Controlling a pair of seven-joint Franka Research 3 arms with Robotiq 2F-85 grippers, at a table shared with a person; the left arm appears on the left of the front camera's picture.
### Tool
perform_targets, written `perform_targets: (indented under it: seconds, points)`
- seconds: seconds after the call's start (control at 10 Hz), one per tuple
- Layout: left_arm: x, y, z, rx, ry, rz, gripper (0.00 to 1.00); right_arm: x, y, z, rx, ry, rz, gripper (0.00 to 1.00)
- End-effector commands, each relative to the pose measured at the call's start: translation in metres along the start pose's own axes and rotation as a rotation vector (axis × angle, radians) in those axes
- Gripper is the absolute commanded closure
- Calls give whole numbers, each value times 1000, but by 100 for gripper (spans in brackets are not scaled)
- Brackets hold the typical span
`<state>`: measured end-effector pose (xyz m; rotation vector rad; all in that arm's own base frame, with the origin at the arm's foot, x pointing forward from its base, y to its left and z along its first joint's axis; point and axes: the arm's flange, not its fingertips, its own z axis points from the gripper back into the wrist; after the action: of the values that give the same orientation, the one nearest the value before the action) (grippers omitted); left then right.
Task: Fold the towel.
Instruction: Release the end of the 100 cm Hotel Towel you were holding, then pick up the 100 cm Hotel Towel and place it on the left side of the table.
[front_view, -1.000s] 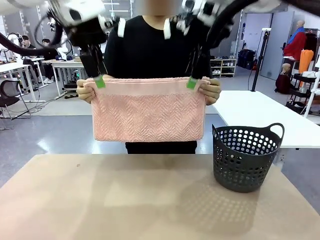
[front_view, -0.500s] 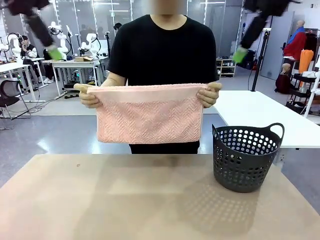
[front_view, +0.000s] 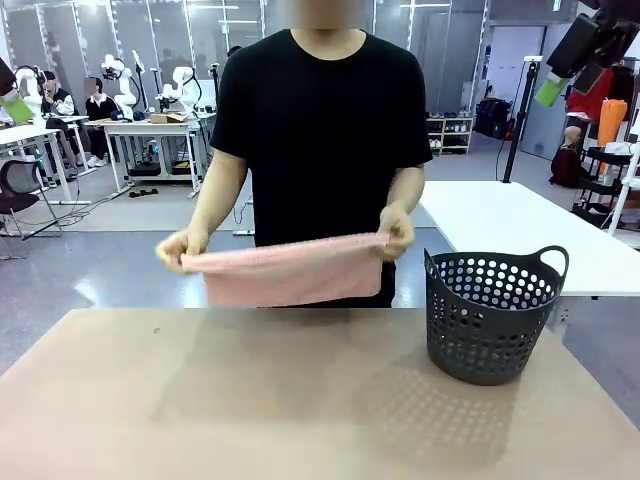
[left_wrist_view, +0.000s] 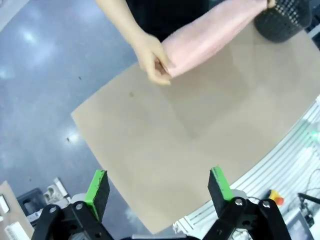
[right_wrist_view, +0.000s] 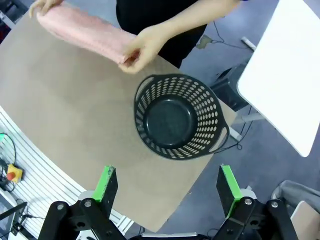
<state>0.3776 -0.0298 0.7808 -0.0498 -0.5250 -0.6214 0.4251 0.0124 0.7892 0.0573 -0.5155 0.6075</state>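
Towel (front_view: 290, 270) released, now just left of the basket (front_view: 495, 315).
Left gripper (left_wrist_view: 156, 180) and right gripper (right_wrist_view: 166, 176) have pulled away, jaws apart; the person (front_view: 320, 130) lowers it.

Front view looks level across the table (front_view: 200, 400); 2 high wrist views look down on it.

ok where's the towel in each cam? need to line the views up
Front view: towel at centre, left of the basket.
Left wrist view: towel along the top, running toward the basket in the top right corner.
Right wrist view: towel at top left, up and left of the basket.
Shared landmark: the dark perforated basket.
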Motion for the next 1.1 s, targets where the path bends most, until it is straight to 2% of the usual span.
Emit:
perform_targets:
  seconds: [0.0,0.1,1.0]
  points:
    - [3,3,2,-9,12,-14,0,2,15,-17,-7,22,12,0]
    - [3,3,2,-9,12,-14,0,0,0,0,0,0,0,0]
    - [3,3,2,-9,12,-14,0,0,0,0,0,0,0,0]
